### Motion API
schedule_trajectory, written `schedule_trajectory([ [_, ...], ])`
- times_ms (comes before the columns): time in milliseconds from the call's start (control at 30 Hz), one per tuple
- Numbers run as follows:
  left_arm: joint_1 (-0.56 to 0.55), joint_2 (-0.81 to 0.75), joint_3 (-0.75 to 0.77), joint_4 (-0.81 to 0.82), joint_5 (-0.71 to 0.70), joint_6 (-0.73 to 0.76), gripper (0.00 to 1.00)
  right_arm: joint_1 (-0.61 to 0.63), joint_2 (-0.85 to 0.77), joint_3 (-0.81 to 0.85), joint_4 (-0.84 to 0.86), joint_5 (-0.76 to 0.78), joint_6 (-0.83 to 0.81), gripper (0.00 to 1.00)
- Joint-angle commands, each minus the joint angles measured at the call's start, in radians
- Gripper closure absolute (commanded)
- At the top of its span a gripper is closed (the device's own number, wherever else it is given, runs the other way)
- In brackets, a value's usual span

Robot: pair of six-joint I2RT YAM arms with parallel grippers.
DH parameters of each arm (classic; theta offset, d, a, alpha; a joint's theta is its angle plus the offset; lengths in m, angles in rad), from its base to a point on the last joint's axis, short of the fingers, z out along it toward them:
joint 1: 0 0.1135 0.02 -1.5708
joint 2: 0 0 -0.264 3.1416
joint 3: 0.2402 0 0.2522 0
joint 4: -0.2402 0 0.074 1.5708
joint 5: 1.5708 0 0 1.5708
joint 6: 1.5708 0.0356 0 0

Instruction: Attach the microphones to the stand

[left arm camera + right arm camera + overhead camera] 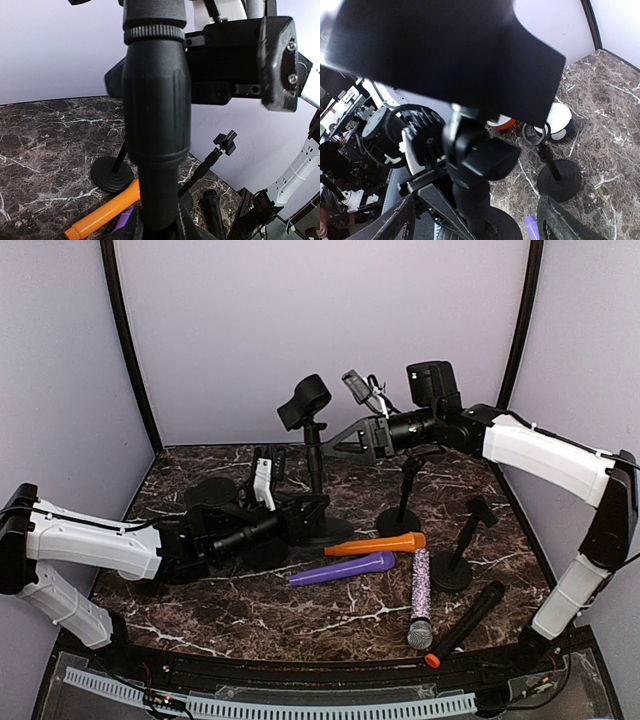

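Okay, no microphone is up yet. All four lie on the table [200,590]: the orange microphone [375,545] and the purple microphone [342,569] side by side just in front of the tall stand [312,455], the glittery lilac microphone [421,590] to their right, and the black microphone [470,615] nearest the front edge.

My left gripper [305,508] is pinched on the tall stand's pole partway up, well above the base. On the left wrist view the pole fills the gap between the fingers. My right gripper [352,438] is up high beside the clip [303,400], jaws spread and holding nothing.

I read this as the stand-setting step: the left arm braces and the right is free of the head. Next I'd drop the right arm to the orange microphone, the closest, and close around its body. Then I'd carry it up and line the handle with the clip's slot while the left steadies the pole.
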Motion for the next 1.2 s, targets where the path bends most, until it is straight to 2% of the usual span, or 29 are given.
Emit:
schedule_trajectory([
  [0, 0.002, -0.008, 0.071, 0.084, 0.019, 0.024, 1.00, 0.023, 0.032, 0.031, -0.023, 0.062, -0.006, 0.15],
  [267, 0.002, 0.000, 0.058, 0.144, 0.064, 0.019, 1.00, 0.014, 0.064, 0.018, -0.056, 0.147, 0.020, 0.19],
  [567, 0.002, -0.013, 0.021, 0.190, 0.053, 0.006, 1.00, -0.146, 0.016, -0.060, -0.086, 0.244, 0.064, 0.19],
  [667, 0.003, -0.007, 0.017, 0.189, 0.048, -0.001, 1.00, -0.136, 0.002, -0.031, -0.087, 0.205, 0.017, 0.19],
  [867, 0.002, 0.004, 0.024, 0.143, 0.016, -0.024, 1.00, -0.081, -0.032, -0.020, -0.011, -0.022, -0.043, 0.19],
  [1000, 0.002, 0.014, 0.037, 0.119, 0.027, -0.026, 1.00, -0.034, -0.064, 0.004, -0.008, -0.050, -0.064, 0.18],
  [1167, 0.002, 0.025, 0.045, 0.122, 0.044, -0.027, 1.00, -0.013, -0.027, 0.020, 0.059, -0.025, 0.022, 0.19],
])
